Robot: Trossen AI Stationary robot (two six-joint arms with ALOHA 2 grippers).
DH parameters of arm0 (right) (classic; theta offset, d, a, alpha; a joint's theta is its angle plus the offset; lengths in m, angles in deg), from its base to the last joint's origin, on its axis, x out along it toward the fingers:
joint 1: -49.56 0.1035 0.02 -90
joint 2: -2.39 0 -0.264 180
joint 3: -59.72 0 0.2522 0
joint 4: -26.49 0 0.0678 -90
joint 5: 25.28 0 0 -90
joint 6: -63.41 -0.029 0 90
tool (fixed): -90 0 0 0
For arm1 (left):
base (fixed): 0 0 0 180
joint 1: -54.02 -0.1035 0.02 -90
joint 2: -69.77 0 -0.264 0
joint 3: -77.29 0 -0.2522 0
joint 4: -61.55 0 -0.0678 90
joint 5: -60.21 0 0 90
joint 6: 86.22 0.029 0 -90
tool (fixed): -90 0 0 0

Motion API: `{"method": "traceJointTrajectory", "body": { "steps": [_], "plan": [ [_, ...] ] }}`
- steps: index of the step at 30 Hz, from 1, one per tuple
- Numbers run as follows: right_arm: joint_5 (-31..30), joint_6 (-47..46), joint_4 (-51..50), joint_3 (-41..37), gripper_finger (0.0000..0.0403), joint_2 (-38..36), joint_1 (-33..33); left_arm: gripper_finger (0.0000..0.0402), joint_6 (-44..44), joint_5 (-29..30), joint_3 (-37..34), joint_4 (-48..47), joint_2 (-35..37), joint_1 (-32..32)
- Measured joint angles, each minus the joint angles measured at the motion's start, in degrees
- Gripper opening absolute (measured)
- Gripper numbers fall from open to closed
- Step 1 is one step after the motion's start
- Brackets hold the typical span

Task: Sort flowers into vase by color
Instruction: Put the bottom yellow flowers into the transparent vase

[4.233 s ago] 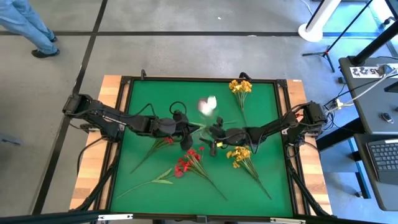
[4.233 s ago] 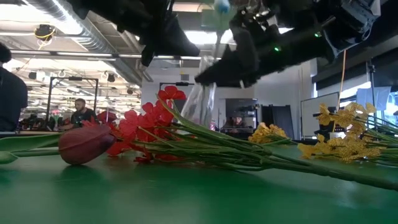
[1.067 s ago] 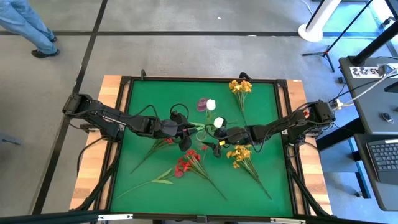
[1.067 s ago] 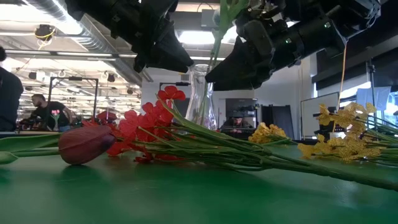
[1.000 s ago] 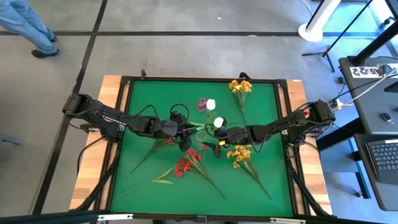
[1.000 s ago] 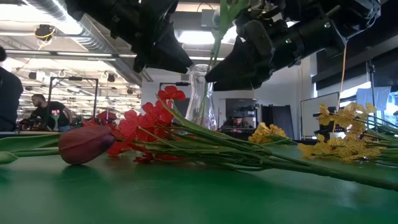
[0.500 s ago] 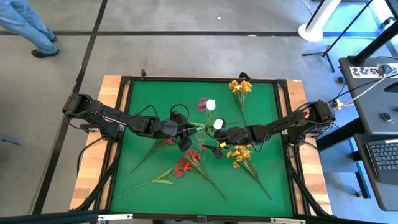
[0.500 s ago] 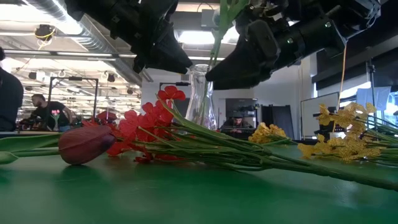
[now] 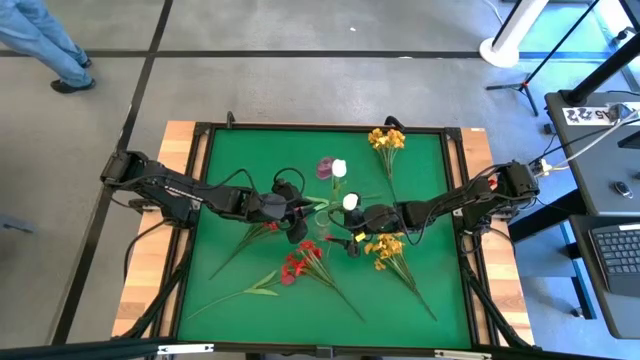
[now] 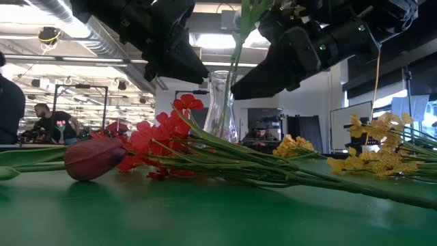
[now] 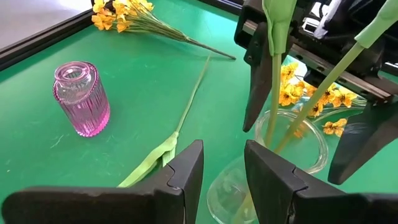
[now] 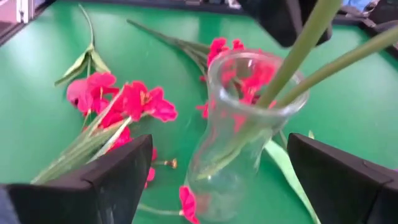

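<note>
A clear glass vase (image 11: 292, 144) (image 10: 221, 102) stands upright on its base mid-table, with two green stems (image 11: 274, 93) leaning out of its mouth. Their white buds (image 9: 350, 201) show in the high view. My left gripper (image 11: 224, 177) (image 9: 306, 218) hovers open just left of the vase's rim. My right gripper (image 9: 348, 238) (image 12: 217, 186) is wide open on the vase's right side. Its fingers (image 11: 255, 81) stand on either side of the stems without touching them. Red sprays (image 9: 300, 262) and yellow sprays (image 9: 385, 248) lie flat on the mat.
A small pink ribbed vase (image 11: 81, 99) stands toward the far edge. More yellow blossoms (image 9: 387, 140) lie near the far edge. A loose leafy stem (image 11: 186, 112) lies between the vases. A dark red tulip (image 10: 92, 158) lies near the low camera. People show in the room behind.
My right gripper has drawn back a little from the clear vase toward the table's near-right. The stems stay in the vase. My left arm has kept still.
</note>
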Motion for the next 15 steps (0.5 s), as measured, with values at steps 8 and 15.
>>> {"method": "traceJointTrajectory", "body": {
  "steps": [8,15],
  "plan": [
    [-0.1,-0.4,-5.6,0.0,0.0371,-0.6,0.0,0.0112,-0.2,0.0,0.0,-0.9,0.0,0.0],
    [-0.7,-3.6,-14.4,0.0,0.0371,-5.9,0.1,0.0112,-0.9,0.3,0.0,-2.6,0.0,0.0]
  ]
}}
